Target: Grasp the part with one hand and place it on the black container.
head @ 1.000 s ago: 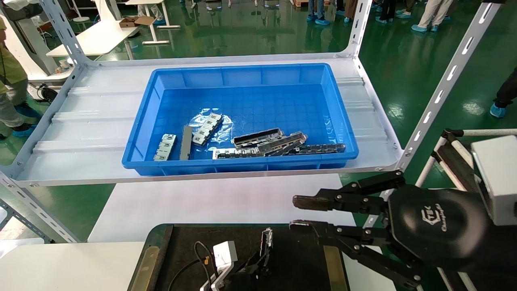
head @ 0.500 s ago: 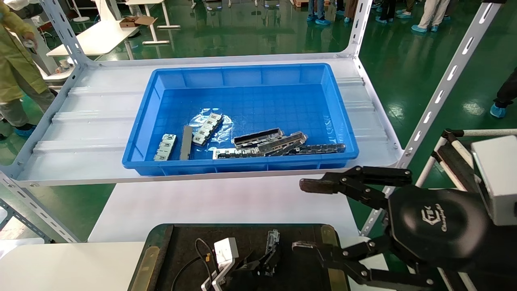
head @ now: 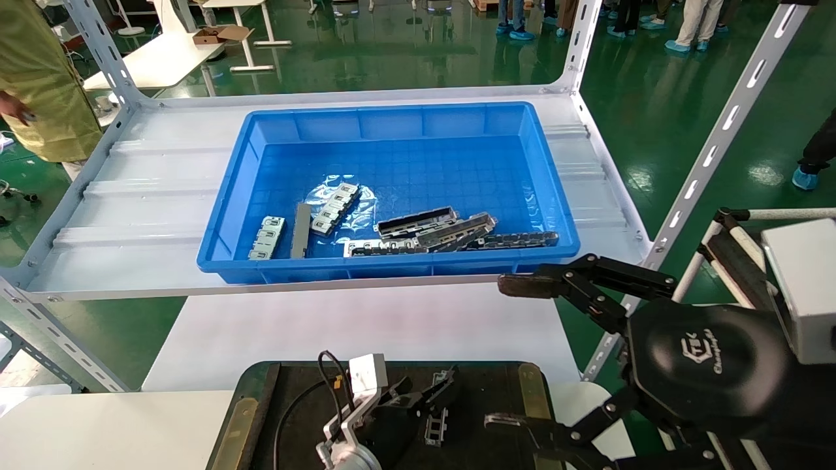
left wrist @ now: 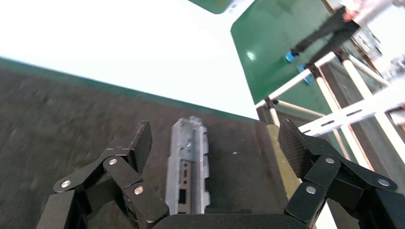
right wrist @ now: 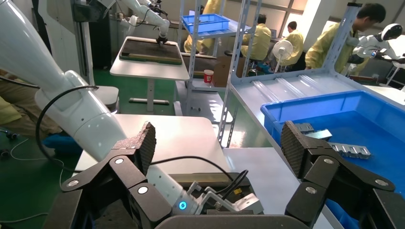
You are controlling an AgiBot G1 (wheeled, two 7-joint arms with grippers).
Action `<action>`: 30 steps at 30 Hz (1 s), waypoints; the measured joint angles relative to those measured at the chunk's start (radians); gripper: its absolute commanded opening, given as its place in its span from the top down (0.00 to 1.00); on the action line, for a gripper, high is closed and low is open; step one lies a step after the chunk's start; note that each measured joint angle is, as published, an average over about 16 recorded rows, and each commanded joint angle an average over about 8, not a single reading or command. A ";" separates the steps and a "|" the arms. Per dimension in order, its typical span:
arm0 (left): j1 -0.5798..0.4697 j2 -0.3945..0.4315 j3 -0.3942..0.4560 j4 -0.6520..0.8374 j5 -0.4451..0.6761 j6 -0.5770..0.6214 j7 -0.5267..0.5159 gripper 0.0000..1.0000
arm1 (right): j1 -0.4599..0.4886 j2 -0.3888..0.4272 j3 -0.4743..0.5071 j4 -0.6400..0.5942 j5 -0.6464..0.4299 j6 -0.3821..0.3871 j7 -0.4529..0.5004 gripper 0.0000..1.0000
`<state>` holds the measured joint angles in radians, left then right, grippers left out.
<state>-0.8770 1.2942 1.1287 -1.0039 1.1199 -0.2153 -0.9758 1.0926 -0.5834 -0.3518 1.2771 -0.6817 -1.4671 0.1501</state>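
The part (head: 436,427), a narrow grey metal channel piece, lies flat on the black container (head: 287,398), whose brass side strip (head: 530,391) shows at the right. My left gripper (head: 424,391) hovers just over the part, open and not holding it. In the left wrist view the part (left wrist: 188,167) lies on the black surface (left wrist: 57,119) between the spread jaws of the left gripper (left wrist: 217,138), nearer one finger. My right gripper (head: 508,352) is wide open and empty beside the container's right edge; the right wrist view shows it (right wrist: 218,140) the same way.
A deep blue bin (head: 392,121) on the white shelf holds several more metal parts (head: 418,223) and slotted plates (head: 268,236). A white table (head: 366,320) lies between shelf and container. Slotted shelf uprights (head: 712,150) stand at the right. People stand behind.
My left gripper has opened and let go of the part, which went from held upright to lying flat on the black container. My right gripper's jaws have spread much wider.
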 measured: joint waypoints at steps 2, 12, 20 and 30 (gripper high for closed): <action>-0.010 -0.019 -0.005 -0.017 0.016 0.032 -0.007 0.00 | 0.000 0.000 0.000 0.000 0.000 0.000 0.000 0.00; -0.031 -0.148 -0.059 -0.156 0.060 0.232 -0.020 0.00 | 0.000 0.000 0.000 0.000 0.000 0.000 0.000 0.00; -0.018 -0.250 -0.136 -0.268 0.049 0.392 0.044 0.00 | 0.000 0.000 0.000 0.000 0.000 0.000 0.000 0.00; 0.019 -0.335 -0.255 -0.332 0.009 0.566 0.242 0.00 | 0.000 0.000 -0.001 0.000 0.000 0.000 0.000 0.00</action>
<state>-0.8584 0.9597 0.8742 -1.3358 1.1293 0.3504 -0.7340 1.0927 -0.5832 -0.3523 1.2771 -0.6813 -1.4669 0.1498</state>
